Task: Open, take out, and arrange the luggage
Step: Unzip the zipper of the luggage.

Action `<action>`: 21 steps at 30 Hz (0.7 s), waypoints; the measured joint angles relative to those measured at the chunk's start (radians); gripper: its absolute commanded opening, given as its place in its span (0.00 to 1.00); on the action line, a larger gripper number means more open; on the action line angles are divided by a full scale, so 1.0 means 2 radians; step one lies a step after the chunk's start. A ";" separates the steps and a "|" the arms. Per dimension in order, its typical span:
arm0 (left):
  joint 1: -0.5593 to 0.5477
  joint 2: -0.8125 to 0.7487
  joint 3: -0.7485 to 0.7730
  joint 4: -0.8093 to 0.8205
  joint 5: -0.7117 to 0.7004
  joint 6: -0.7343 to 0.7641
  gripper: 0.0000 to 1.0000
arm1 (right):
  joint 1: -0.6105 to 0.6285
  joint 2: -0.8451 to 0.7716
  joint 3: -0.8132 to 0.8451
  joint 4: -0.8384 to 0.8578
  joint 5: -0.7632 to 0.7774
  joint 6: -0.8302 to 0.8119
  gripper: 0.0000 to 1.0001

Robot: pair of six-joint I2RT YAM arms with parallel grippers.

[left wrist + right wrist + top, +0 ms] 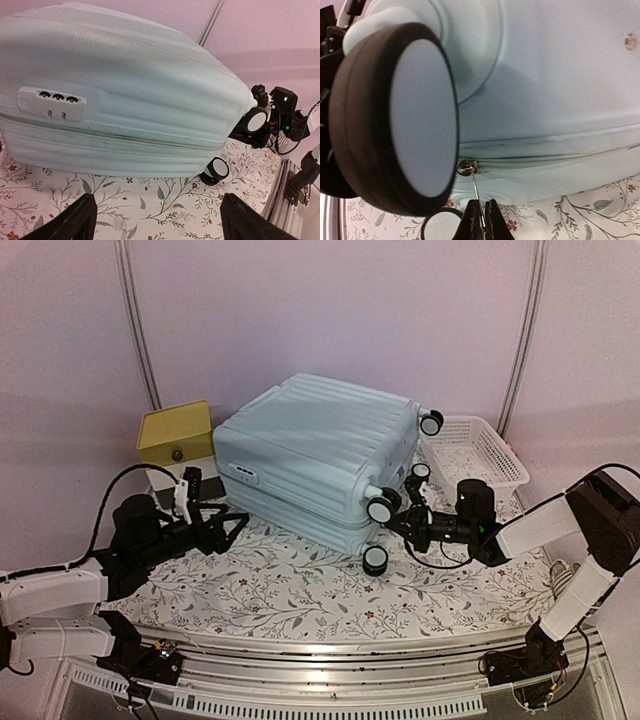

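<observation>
The luggage (310,455) lies flat and closed on the flowered tablecloth (300,590), between the two arms. Its long axis runs roughly from one gripper across to the other. The end with the wheels points at the right gripper (481,212), and the side with the combination lock (52,102) faces the left gripper (157,205). The right gripper is the nearer one and is in fact already at the shell. Its fingers are pressed together on the thin metal zipper pull (475,187), which hangs from the slider (466,168) just above the fingertips. The zipper seam (560,156) runs away from the slider along the shell, sideways from this gripper, so I judge that the coming move is a pull along that line and not outward. One caster wheel (395,120) stands very close beside the slider, on the other side from the seam, and it may hinder the wrist. The left gripper waits in front of the lock side with its fingers wide apart. It holds nothing and does not touch the shell. Beyond the right gripper stands a white basket (480,450), and beyond the left one a yellow-topped box (175,435). The inside of the luggage is hidden. The wheel covers much of the right wrist view, and I cannot see where the seam ends or whether there is a second slider.
</observation>
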 measured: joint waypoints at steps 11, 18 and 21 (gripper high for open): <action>0.000 -0.004 0.000 0.000 -0.003 0.000 0.88 | -0.004 -0.011 0.003 -0.003 0.246 0.014 0.01; 0.000 -0.007 0.000 -0.014 -0.026 0.000 0.87 | -0.008 -0.011 0.022 -0.031 0.340 0.064 0.02; 0.000 -0.010 0.000 -0.019 -0.037 0.000 0.87 | -0.013 -0.012 0.026 -0.041 0.355 0.080 0.07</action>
